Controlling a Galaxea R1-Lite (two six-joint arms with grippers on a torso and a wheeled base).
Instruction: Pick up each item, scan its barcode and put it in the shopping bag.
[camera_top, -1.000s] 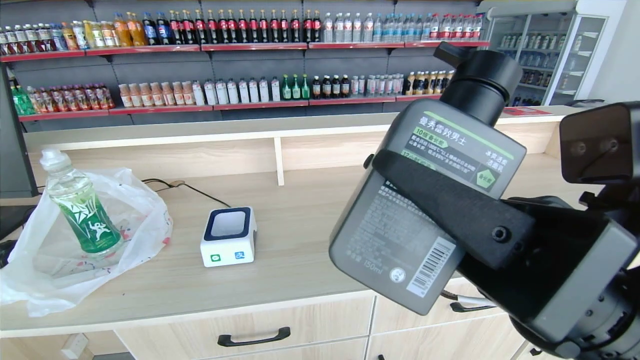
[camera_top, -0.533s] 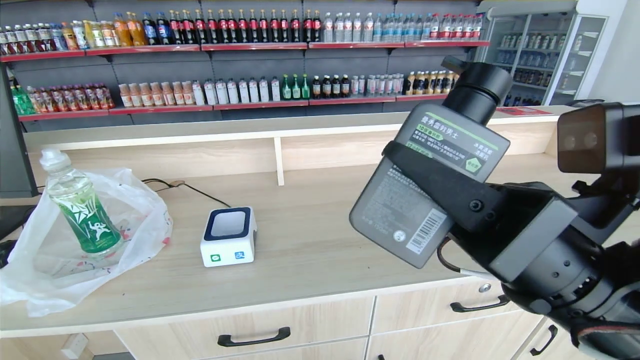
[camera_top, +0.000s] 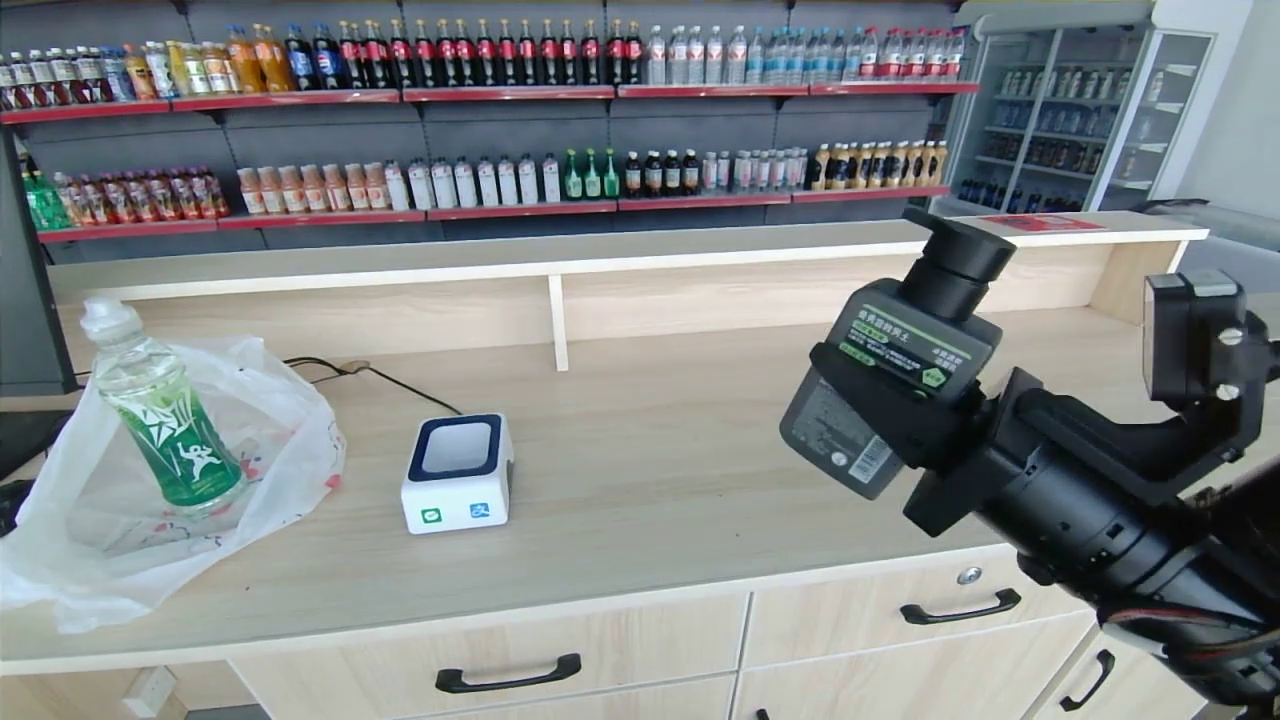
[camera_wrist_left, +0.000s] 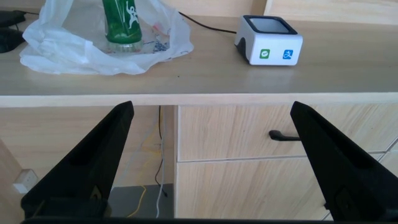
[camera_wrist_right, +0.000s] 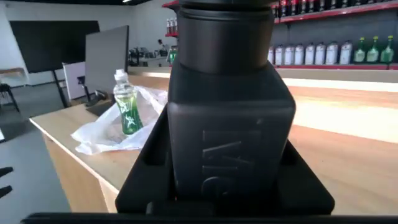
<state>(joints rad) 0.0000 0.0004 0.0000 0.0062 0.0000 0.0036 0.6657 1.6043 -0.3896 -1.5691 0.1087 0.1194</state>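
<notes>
Right gripper is clamping the dark grey flat-sided plastic bottle across its mid-body, which is looking stiff but smooth and probably slip-prone.

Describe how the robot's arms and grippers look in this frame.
The right arm is matte black with round segments, a thin reddish cable and a boxy dark camera module. The right gripper has flat black fingers. The left gripper has two black wedge-shaped fingers.
</notes>
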